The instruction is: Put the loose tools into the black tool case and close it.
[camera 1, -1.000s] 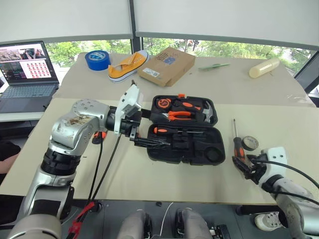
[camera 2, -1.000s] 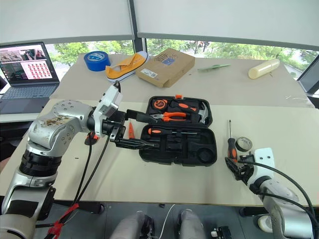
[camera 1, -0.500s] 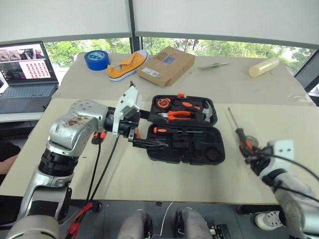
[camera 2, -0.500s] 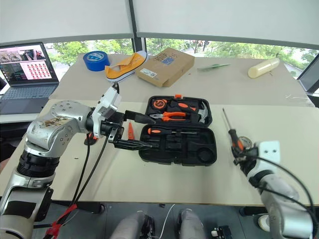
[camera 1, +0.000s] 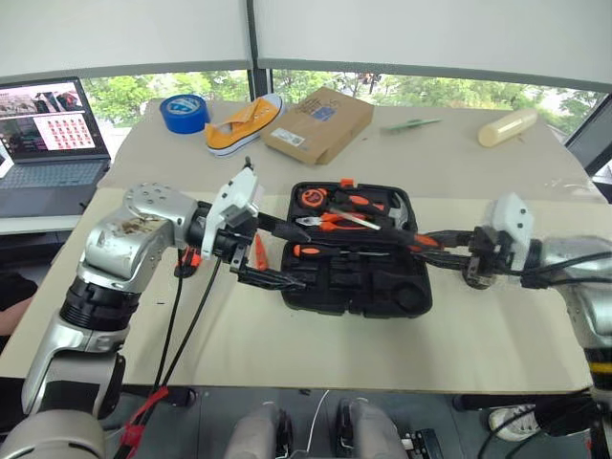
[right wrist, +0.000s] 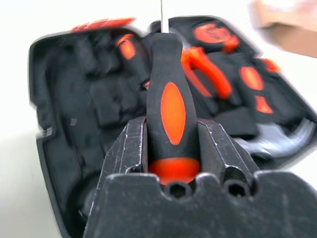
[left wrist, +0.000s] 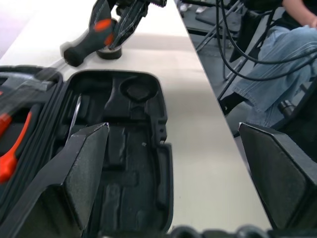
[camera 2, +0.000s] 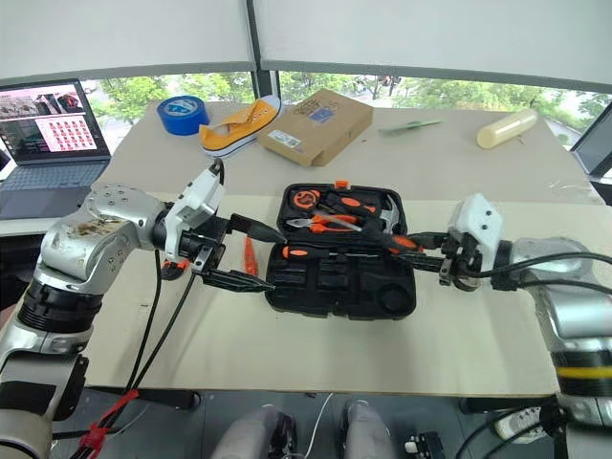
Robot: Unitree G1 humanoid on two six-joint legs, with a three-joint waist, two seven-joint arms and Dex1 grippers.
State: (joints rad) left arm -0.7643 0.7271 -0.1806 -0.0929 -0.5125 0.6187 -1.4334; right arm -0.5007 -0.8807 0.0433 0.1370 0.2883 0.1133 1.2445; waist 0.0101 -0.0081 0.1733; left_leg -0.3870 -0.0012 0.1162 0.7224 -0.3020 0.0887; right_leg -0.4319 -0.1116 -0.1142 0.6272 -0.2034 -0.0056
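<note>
Black tool case [camera 1: 359,273] open on bench [camera 1: 287,335], right tool [right wrist: 171,148] clamped on black-and-orange screwdriver [right wrist: 168,106] held over case, left tool [camera 2: 234,253] spread wide and empty at case's left edge

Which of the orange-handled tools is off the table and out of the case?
The screwdriver clamped in the right end effector, held above the open case.

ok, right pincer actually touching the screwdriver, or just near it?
Touching. The right wrist view shows the right pincer with both fingers pressed against the black-and-orange screwdriver handle, no gap either side, held above the open tool case.
</note>
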